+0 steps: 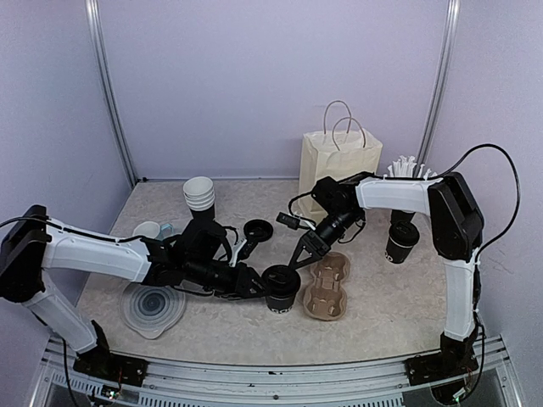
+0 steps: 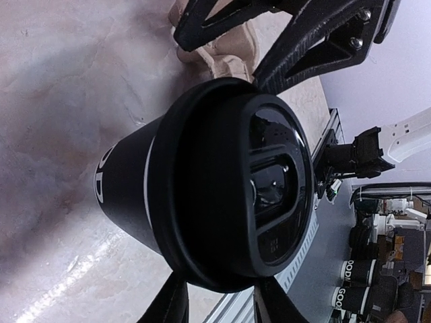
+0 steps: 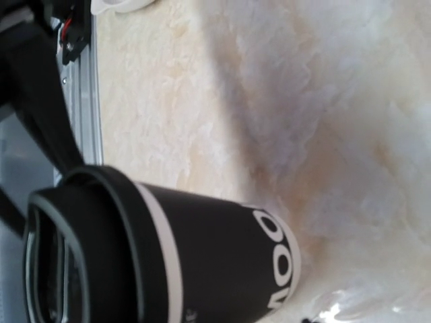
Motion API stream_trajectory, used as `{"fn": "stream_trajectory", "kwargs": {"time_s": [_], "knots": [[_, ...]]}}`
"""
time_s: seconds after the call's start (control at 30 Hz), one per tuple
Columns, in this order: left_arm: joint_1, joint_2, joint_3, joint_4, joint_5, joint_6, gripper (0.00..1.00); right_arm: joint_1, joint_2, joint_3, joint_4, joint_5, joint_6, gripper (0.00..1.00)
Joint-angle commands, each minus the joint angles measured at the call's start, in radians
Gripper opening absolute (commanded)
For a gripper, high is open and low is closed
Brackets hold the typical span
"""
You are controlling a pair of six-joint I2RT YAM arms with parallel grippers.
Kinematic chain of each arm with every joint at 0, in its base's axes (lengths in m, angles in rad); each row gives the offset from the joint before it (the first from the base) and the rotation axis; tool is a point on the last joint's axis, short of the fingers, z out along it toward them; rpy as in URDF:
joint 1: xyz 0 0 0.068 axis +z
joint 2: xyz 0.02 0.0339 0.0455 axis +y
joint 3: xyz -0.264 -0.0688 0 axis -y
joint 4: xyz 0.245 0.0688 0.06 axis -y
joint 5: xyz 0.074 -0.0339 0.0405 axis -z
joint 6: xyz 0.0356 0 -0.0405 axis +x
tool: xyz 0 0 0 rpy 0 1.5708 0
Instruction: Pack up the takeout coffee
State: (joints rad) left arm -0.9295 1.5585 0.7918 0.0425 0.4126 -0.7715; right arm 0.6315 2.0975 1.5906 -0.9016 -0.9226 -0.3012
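Coffee run, mid-pack: on the table [image 1: 382, 314], a paper bag [image 1: 339, 165] stands at 12 o'clock, likely the last stop. The tray [image 1: 329, 287] lies flat in front of it, its wells empty.

The cup [image 1: 281, 290] stands just beside the tray at its 9 o'clock, apparently parked there for a short lift into a well. It is upright, with its long axis vertical, its base on the table, its lid [image 2: 269, 182] up and its lettering toward 6 o'clock. A second cup [image 1: 401, 242] waits at the tray's 2 o'clock, well apart.

The left gripper [image 1: 257, 286] meets the cup from 9 o'clock, seemingly to steady it. Whether its fingers [image 2: 172, 306] clamp the cup cannot be told.

The right gripper [image 1: 299, 261] reaches in from 1 o'clock. Its fingers [image 2: 222, 27] are partly spread and hold nothing, with one tip at the lid's rim, probably to seat the lid.
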Motion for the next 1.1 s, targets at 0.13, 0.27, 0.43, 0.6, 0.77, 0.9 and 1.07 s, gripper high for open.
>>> {"fn": "stream_trajectory", "kwargs": {"time_s": [0.13,0.27,0.43,0.6,0.77,0.9,1.07], "knots": [[-0.013,0.206,-0.029,-0.304,-0.375,0.041,0.32,0.061,0.131,-0.099,-0.01,0.256,-0.009,0.53],[-0.021,0.195,-0.004,-0.312,-0.382,0.041,0.31,0.06,0.118,-0.08,-0.019,0.267,-0.016,0.52],[-0.058,0.09,0.081,-0.309,-0.376,0.061,0.33,0.03,0.023,-0.003,-0.049,0.222,-0.037,0.54],[-0.109,0.026,0.202,-0.294,-0.343,0.119,0.39,-0.023,-0.066,0.052,-0.076,0.128,-0.075,0.59],[-0.117,0.004,0.256,-0.295,-0.285,0.145,0.47,-0.026,-0.13,0.049,-0.096,0.134,-0.107,0.65],[-0.098,-0.024,0.259,-0.295,-0.261,0.16,0.53,-0.027,-0.172,0.019,-0.093,0.134,-0.155,0.68],[-0.011,-0.071,0.219,-0.251,-0.258,0.162,0.57,-0.025,-0.21,-0.024,-0.056,0.147,-0.207,0.74]]}}
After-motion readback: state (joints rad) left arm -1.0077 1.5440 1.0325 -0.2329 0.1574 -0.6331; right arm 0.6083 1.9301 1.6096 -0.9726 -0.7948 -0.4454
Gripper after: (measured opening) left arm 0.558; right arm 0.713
